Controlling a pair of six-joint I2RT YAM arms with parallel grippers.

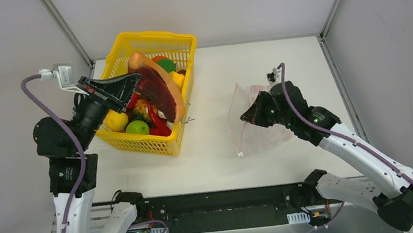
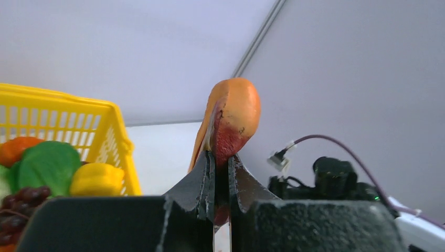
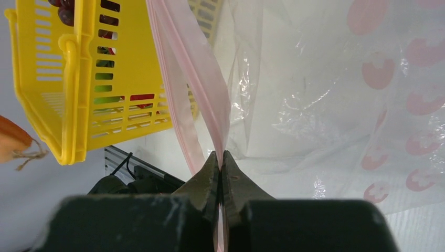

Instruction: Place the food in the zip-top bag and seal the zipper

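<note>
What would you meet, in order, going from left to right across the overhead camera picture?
Left arm's elbow → lemon → green apple → clear bag → right arm's base. Left out: left gripper with its red slice overlaps the basket; right gripper overlaps the bag it pinches.

yellow basket (image 2: 113, 131) cut by left edge, zip-top bag (image 3: 325, 105) cropped top and right, grapes (image 2: 23, 200) blurred

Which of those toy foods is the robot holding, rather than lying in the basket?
The big orange-skinned slice with dark red flesh: the left gripper pinches it above the yellow basket, while the lemon and green apple lie inside.
</note>
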